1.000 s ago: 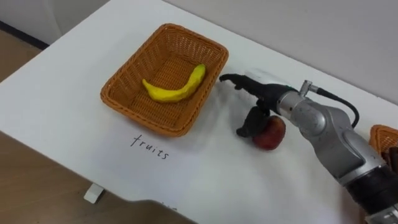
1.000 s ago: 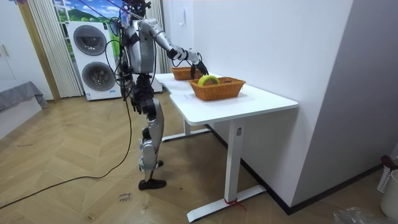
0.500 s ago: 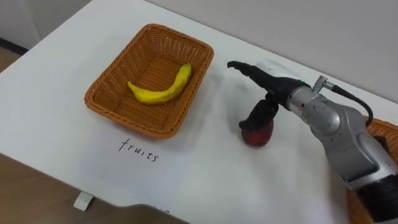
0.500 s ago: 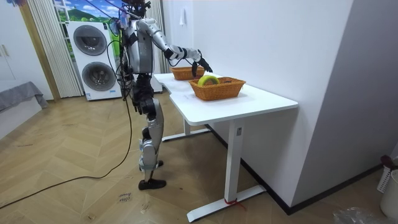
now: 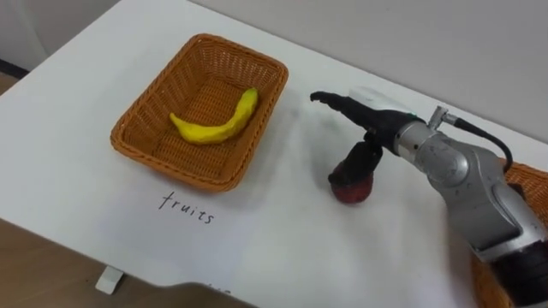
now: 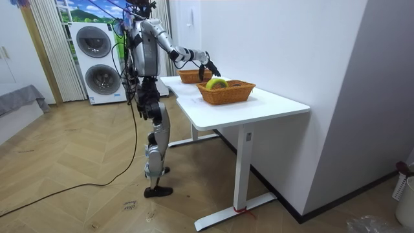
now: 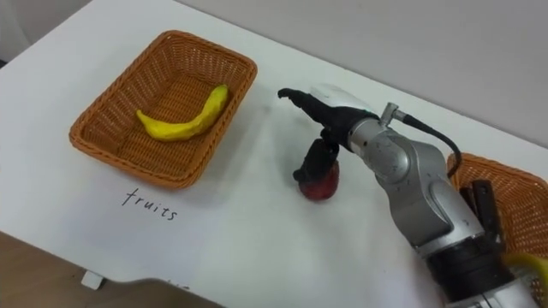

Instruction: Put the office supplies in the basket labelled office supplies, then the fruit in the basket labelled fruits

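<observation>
Right hand [image 5: 375, 126]: open over the dark red, rounded apple [image 5: 352, 192], with fingers curled down over its top and upper side and one finger held straight, pointing toward the fruit basket. The apple's lower half shows below my fingers as glossy red; I cannot tell whether it rests on the white tabletop [image 5: 68, 85] or hangs just above it. The apple is just right of the rectangular orange-brown woven wicker basket [image 5: 137, 139], apart from its right rim, with bare tabletop between them. A curved yellow banana [image 5: 214, 127] lies diagonally in that basket, leaving open floor on both sides of it. A handwritten label [image 5: 187, 208] sits on the tabletop before the basket's near rim. A second woven wicker basket [image 7: 484, 169] stands beside my right forearm, well apart from the apple. In the room view I stand at the table's side with my right arm extended over it.
</observation>
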Robot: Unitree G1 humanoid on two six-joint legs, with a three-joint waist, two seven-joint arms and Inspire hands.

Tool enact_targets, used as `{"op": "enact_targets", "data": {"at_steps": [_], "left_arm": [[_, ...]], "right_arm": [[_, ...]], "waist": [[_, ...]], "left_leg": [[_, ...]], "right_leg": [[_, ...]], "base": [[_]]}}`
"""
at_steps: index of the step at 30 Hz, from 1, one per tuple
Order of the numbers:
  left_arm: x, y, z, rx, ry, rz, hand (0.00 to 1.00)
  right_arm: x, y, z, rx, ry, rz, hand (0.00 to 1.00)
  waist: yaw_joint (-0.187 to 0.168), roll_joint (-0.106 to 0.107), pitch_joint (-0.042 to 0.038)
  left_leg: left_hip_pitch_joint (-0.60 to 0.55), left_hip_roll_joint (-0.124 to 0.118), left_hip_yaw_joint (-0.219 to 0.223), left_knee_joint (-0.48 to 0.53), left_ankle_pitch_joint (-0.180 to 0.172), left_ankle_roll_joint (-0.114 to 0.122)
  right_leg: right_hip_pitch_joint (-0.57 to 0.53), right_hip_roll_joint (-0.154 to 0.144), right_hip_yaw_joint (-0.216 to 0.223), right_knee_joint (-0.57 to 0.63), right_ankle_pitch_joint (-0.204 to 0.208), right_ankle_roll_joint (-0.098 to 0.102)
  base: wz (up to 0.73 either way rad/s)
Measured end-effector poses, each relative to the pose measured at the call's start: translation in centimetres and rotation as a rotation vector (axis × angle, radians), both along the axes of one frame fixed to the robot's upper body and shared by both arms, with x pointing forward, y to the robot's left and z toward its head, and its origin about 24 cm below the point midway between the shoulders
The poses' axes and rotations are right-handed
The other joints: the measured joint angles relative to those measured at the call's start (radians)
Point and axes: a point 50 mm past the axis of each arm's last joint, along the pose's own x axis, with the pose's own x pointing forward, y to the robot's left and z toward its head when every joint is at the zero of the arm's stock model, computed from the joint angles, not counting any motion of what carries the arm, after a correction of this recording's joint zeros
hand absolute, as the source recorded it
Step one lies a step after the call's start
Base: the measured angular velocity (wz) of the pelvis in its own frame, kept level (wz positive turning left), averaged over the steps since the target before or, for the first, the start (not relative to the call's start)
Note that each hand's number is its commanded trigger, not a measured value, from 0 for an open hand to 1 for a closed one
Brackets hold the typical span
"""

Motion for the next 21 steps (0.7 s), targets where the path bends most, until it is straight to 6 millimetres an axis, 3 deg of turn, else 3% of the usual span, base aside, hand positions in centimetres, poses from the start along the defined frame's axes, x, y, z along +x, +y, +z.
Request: {"op": "enact_targets", "data": {"at_steps": [5,21], "left_arm": [[-0.1,-0.04,-0.08,-0.011,0.009,0.001,0.0],[0.02,-0.06,-0.11,-0.037,0.006,0.005,0.0]], "right_arm": [[-0.21,-0.08,-0.37,-0.002,0.02,0.002,0.0],[-0.64,-0.16,-1.1,-0.053,0.072,0.019,0.0]], "waist": [[0.0,-0.007,0.0063],[0.003,-0.007,0.0072]], "left_leg": [[-0.001,0.0,0.001,0.0,0.0,0.0],[0.002,0.002,0.009,0.001,0.0,0.001]], "right_leg": [[-0.001,0.0,0.0,0.0,0.0,0.0],[-0.001,0.0,0.01,0.0,0.0,0.0]], "base": [[0.0],[-0.01]]}}
